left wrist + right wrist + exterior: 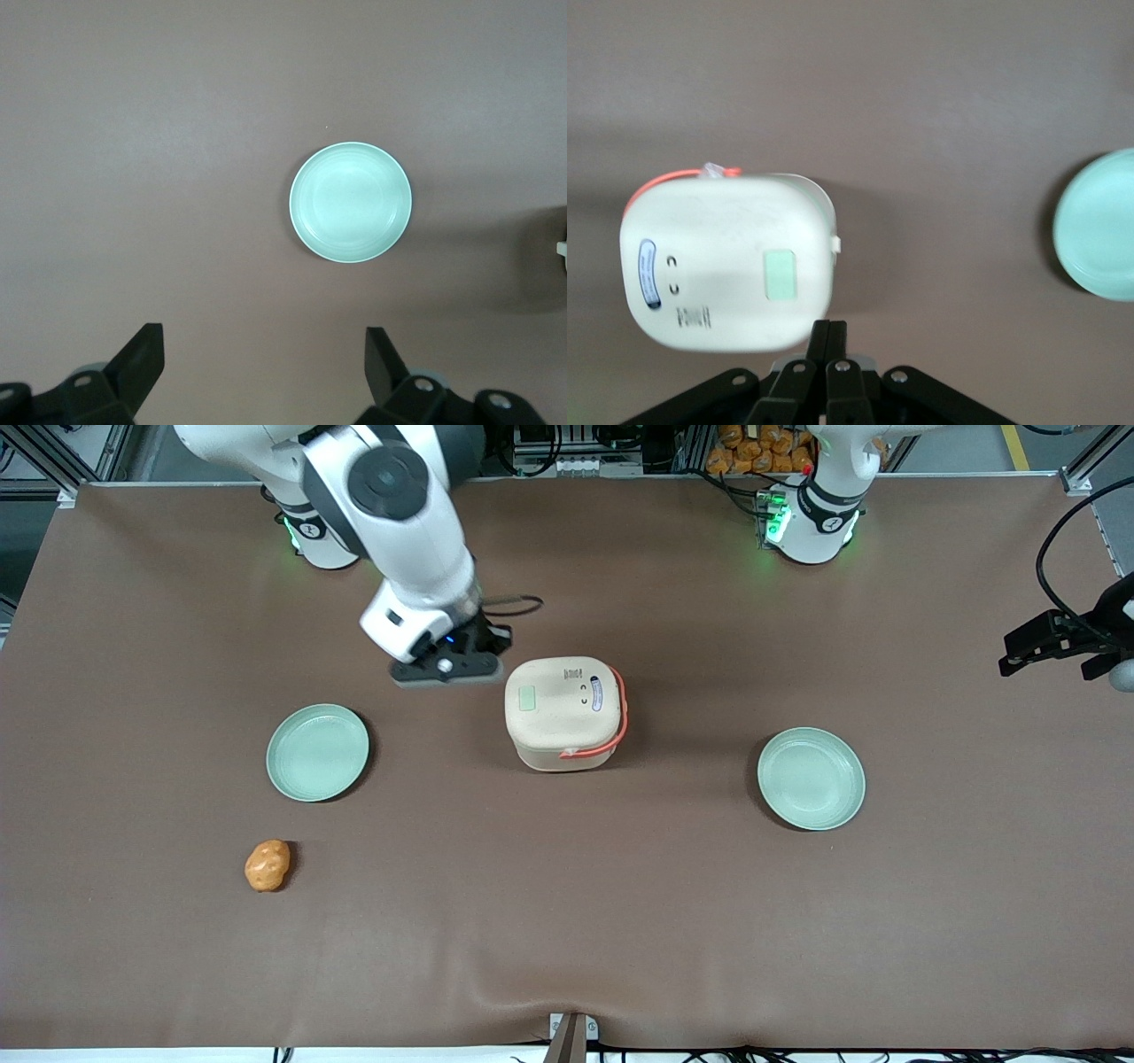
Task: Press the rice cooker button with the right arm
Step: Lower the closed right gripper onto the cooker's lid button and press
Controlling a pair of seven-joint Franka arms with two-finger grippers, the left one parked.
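The rice cooker point(563, 708) stands mid-table with its cream lid closed and its coral handle point(620, 717) lying along one side. A pale green rectangular patch point(529, 698) sits on the lid, on the side toward the working arm. The right arm's black gripper point(447, 669) hangs above the table beside the cooker, toward the working arm's end and slightly farther from the front camera. In the right wrist view the gripper point(829, 332) is shut and empty, its fingers pressed together just off the edge of the rice cooker point(726, 261), near the green patch point(780, 274).
Two pale green plates lie on the brown table, one point(317, 751) toward the working arm's end and one point(811, 778) toward the parked arm's. An orange lumpy object point(267, 865) lies nearer the front camera than the first plate.
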